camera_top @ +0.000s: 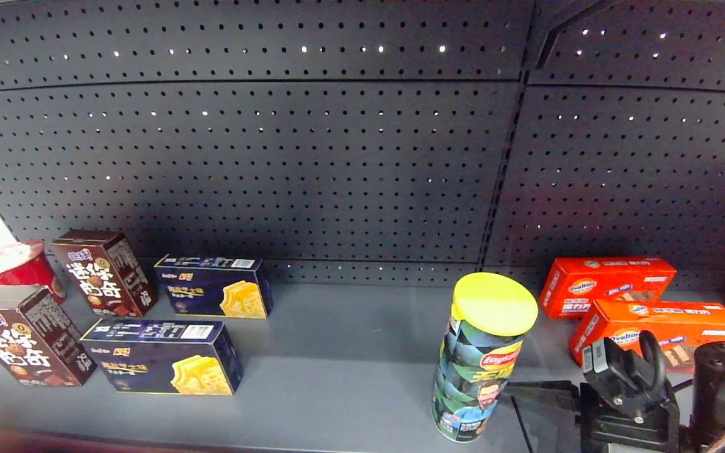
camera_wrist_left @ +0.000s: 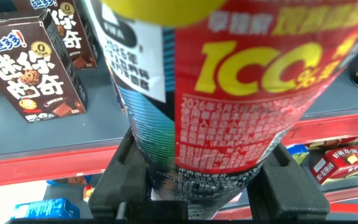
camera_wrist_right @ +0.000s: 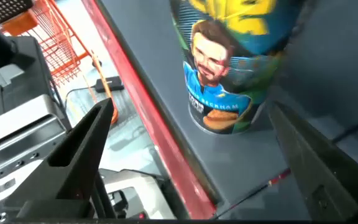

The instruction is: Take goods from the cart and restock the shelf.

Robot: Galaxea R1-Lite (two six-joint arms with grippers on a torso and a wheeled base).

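The right gripper (camera_wrist_right: 191, 112) is spread wide at the front edge of the shelf (camera_top: 350, 352). A can (camera_top: 485, 358) with a yellow lid stands upright on the shelf just ahead of it, in line with the gap between its fingers. Two orange boxes (camera_top: 608, 286) lie just beyond that gripper toward the back wall, while the blue boxes (camera_top: 161, 355) and brown boxes (camera_top: 22, 333) sit well off to its left. The left gripper (camera_wrist_left: 207, 171) is clamped on a second can (camera_wrist_left: 229, 93) with a red label, its fingers pressing the can's sides.
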